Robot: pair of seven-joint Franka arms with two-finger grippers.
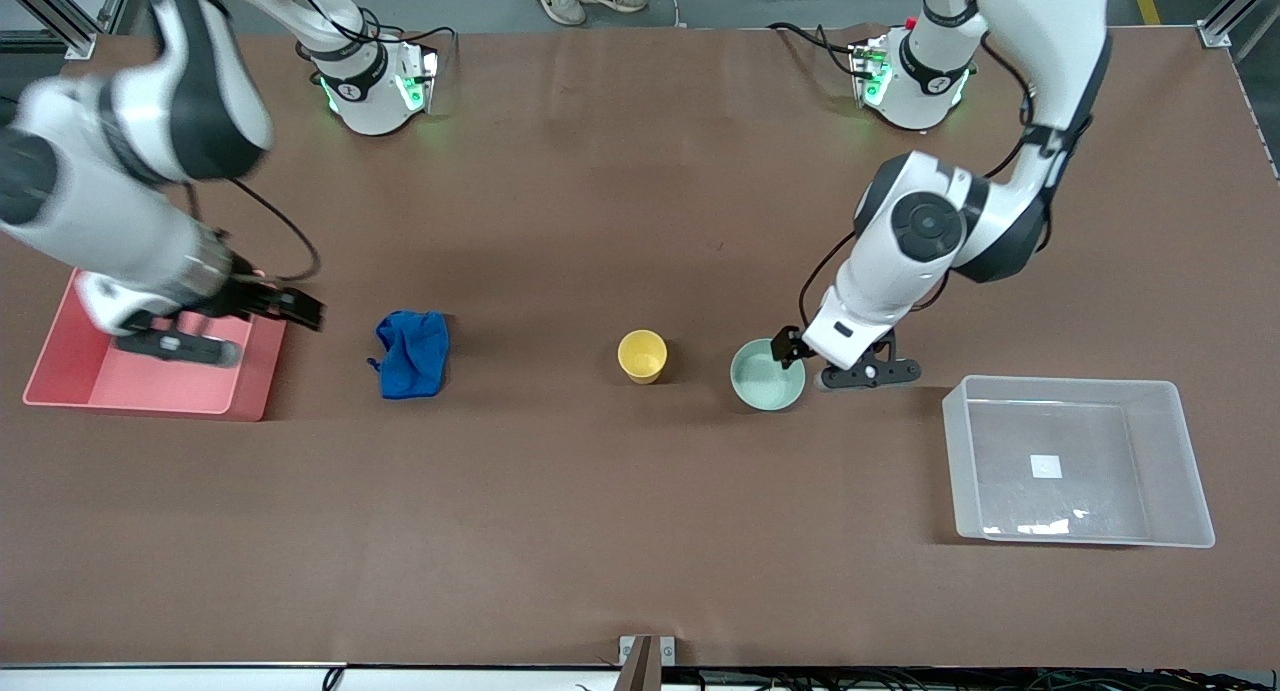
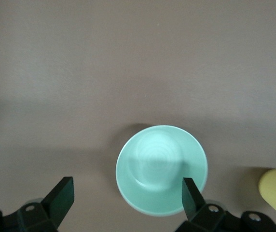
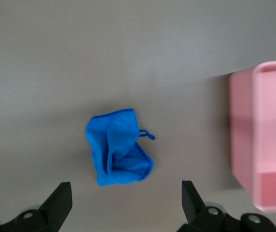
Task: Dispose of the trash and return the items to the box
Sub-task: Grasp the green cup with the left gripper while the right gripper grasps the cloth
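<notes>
Clear box [image 1: 1170, 461] and pink bin [image 1: 60, 371] sit at brown table [image 1: 600, 531] ends.

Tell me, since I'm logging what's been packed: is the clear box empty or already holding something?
Empty. The clear box shows only its white label inside; the yellow cup and mint bowl stand on the table.

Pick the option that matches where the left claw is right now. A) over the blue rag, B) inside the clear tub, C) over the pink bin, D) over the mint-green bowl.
D: the open left claw hangs over the rim of the mint-green bowl, and the left wrist view shows one finger across the bowl's rim.
</notes>
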